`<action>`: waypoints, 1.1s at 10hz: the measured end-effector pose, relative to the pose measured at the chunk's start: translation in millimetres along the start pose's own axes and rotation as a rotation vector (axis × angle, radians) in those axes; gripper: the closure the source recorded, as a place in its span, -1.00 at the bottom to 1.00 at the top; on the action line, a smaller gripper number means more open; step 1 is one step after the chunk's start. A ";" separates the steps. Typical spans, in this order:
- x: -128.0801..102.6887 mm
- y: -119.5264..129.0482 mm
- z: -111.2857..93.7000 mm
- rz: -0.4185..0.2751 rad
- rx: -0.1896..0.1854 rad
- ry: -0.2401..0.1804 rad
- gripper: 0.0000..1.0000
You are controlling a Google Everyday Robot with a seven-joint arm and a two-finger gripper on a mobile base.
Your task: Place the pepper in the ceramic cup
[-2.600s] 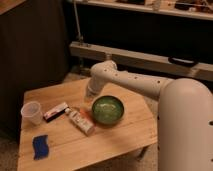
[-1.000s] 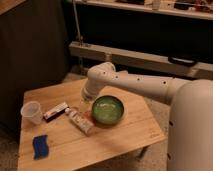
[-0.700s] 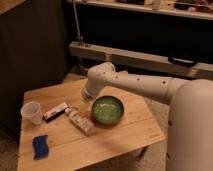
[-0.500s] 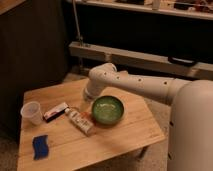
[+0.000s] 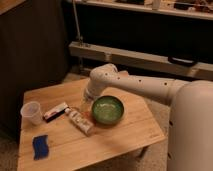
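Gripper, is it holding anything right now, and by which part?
Cannot tell. The gripper is down near the table, left of the green bowl and just behind the white tube; no hold on anything shows.

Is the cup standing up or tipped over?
Upright: the cup has its rim facing up. The tool hangs beside the green bowl.

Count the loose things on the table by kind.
ceramic cup: 1
green bowl: 1
white tube: 1
red-and-white packet: 1
blue sponge: 1
pepper: 1
Total: 6
The gripper hovers beside the green bowl, above the white tube.
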 end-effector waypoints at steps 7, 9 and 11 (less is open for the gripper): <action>2.6 -5.1 8.0 0.011 -0.004 0.009 -0.31; 2.5 -5.6 9.2 0.010 -0.005 0.010 -0.10; 2.0 -5.4 9.9 0.004 -0.003 0.013 0.13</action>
